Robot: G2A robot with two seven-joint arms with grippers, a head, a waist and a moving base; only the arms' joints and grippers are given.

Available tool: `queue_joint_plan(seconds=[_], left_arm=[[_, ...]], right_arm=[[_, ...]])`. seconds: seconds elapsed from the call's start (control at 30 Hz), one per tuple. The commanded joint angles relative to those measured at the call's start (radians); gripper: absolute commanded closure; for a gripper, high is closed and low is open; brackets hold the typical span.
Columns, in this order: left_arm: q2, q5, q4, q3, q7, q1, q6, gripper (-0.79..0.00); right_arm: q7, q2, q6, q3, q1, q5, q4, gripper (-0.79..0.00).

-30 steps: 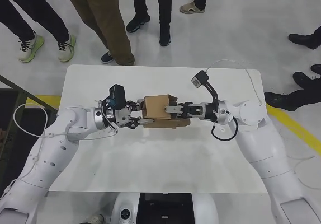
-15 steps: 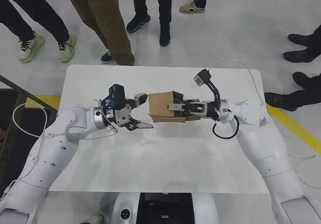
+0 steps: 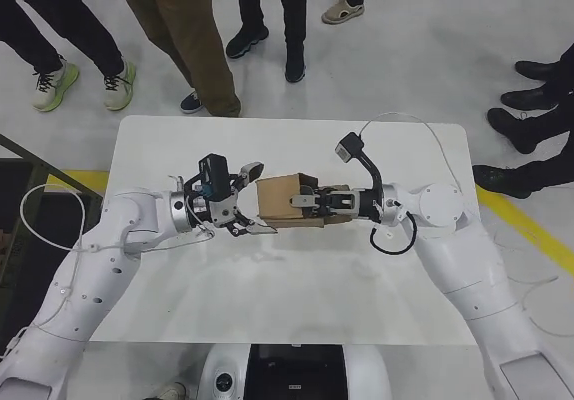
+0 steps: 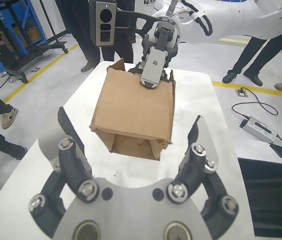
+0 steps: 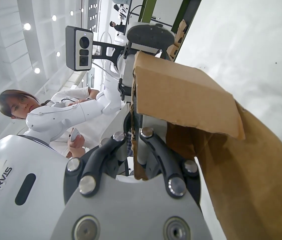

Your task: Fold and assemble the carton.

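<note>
Carton (image 3: 277, 192) now closer to wide left claw (image 3: 258, 200), tight in right claw (image 3: 295, 200).

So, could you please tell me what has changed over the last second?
The left pincer came off the carton and opened wide. The right pincer drew the carton slightly away, then carried it back to the open left pincer. The right pincer closed fully on the carton's other end, above the table.

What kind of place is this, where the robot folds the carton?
Probably a robot lab or a factory-style test hall: yellow floor lines, blue racks at the side, and onlookers standing around the white table.
</note>
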Motion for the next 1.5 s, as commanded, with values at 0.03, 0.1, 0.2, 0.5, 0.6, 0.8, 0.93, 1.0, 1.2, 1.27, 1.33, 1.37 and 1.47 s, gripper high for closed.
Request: queue_joint_plan(seconds=[0.03,0.1,0.2,0.5,0.6,0.8,0.93,1.0,1.2,1.27,1.33,1.37,1.47], left_arm=[[-0.001,0.035,-0.002,0.0,0.017,0.003,0.008,-0.785],[-0.002,0.05,0.001,0.001,0.027,0.004,0.01,-0.779],[-0.003,0.066,0.006,0.004,0.034,0.002,0.012,-0.714],[-0.007,0.083,0.012,0.005,0.048,0.0,0.013,-0.603],[-0.008,0.079,0.014,0.005,0.05,-0.001,0.011,-0.61],[-0.009,0.074,0.016,0.004,0.046,-0.001,0.009,-0.57],[-0.01,0.068,0.02,0.001,0.043,0.0,0.008,-0.542],[-0.01,0.066,0.022,-0.001,0.041,0.001,0.007,-0.523],[-0.01,0.053,0.027,-0.01,0.04,0.004,0.004,-0.517],[-0.01,0.048,0.028,-0.012,0.04,0.004,0.003,-0.508],[-0.01,0.044,0.03,-0.014,0.038,0.004,0.001,-0.496],[-0.01,0.042,0.032,-0.016,0.038,0.003,0.0,-0.499],[-0.011,0.033,0.041,-0.019,0.036,0.003,-0.001,-0.48]], right_arm=[[-0.003,0.0,0.003,-0.005,0.001,0.005,0.004,0.0],[-0.002,-0.001,0.004,-0.008,0.003,0.007,0.006,0.0],[-0.002,-0.001,0.006,-0.014,0.008,0.012,0.006,0.0],[-0.004,-0.004,0.01,-0.031,0.02,0.02,0.016,0.0],[-0.002,-0.004,0.009,-0.034,0.024,0.022,0.02,0.0],[0.001,-0.004,0.01,-0.037,0.03,0.026,0.026,-0.009],[-0.001,-0.004,0.01,-0.037,0.032,0.031,0.025,-0.268],[0.001,-0.003,0.009,-0.036,0.032,0.033,0.026,-0.32],[0.004,-0.001,0.007,-0.029,0.034,0.041,0.026,-0.332],[0.004,0.0,0.005,-0.026,0.035,0.044,0.028,-0.336],[0.0,0.001,0.0,-0.019,0.035,0.048,0.032,-0.339],[-0.004,0.003,-0.002,-0.013,0.035,0.048,0.034,-0.345],[-0.017,0.009,-0.011,0.014,0.028,0.045,0.036,-0.372]])
